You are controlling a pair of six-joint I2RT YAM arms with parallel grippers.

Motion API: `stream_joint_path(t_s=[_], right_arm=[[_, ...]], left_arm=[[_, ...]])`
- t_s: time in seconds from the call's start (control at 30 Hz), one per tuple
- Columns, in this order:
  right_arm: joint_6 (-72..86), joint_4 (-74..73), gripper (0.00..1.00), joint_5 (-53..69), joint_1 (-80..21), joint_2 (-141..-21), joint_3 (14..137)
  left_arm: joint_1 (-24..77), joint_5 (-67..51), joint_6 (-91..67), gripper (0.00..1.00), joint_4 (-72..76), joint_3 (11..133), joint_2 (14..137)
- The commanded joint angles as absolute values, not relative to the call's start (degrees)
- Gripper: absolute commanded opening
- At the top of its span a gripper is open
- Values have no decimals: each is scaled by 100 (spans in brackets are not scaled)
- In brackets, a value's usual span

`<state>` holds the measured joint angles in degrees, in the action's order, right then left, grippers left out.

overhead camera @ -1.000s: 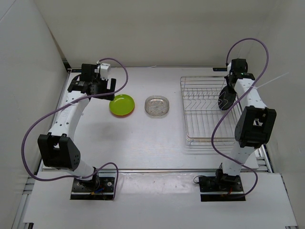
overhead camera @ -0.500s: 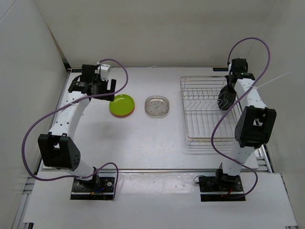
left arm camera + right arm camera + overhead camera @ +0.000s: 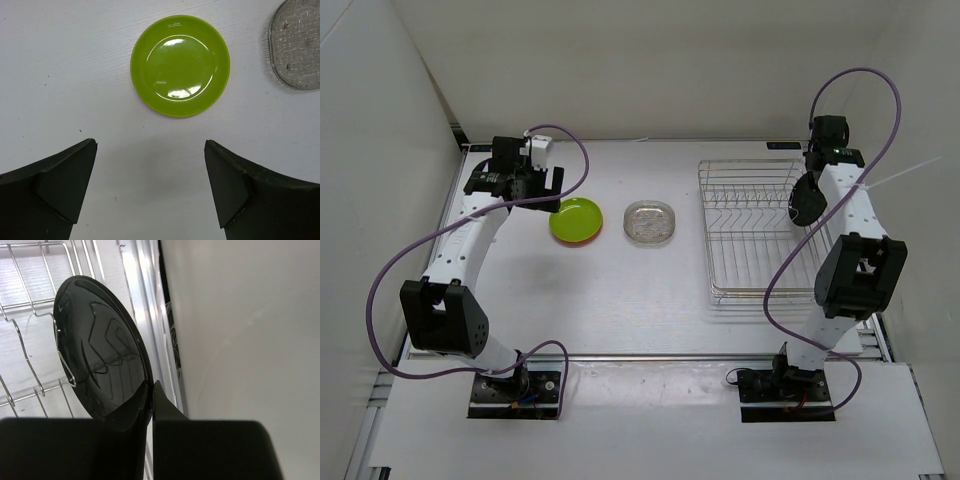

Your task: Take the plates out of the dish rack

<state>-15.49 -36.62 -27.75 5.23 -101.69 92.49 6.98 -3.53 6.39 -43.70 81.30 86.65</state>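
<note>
The silver wire dish rack point(image 3: 757, 232) stands at the right of the table. My right gripper point(image 3: 811, 180) is shut on the rim of the black plate point(image 3: 806, 202), which stands on edge over the rack's far right side. In the right wrist view the black plate point(image 3: 100, 365) is pinched by my right gripper point(image 3: 152, 386), and a rack wire point(image 3: 65, 365) crosses its left edge. The yellow-green plate point(image 3: 576, 218) lies on the orange plate point(image 3: 590, 240), whose edge alone shows. The clear plate point(image 3: 650, 222) lies beside them. My left gripper point(image 3: 150, 145) hovers open just short of the yellow-green plate point(image 3: 180, 65).
White walls enclose the table, and the right wall point(image 3: 240, 330) is close beside the held plate. A corner of the clear plate point(image 3: 297, 45) shows at the top right of the left wrist view. The right arm's purple cable point(image 3: 880, 110) loops above the rack.
My right gripper has closed on the black plate and moved it a little up and to the right over the rack. The left arm has not moved.
</note>
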Motion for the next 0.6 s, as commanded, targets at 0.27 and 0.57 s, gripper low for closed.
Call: stream_joint_path(t_s=[0.27,0.57], right_arm=[[-1617,-3805,0,-3138,361,-9466,9676],[-1617,-4157,0,-3278,-87,-9009,10081]], left_arm=[[721,-387,615,100,-4192,7937,8332],[721,-387,615,100,-4140,7822,8332]])
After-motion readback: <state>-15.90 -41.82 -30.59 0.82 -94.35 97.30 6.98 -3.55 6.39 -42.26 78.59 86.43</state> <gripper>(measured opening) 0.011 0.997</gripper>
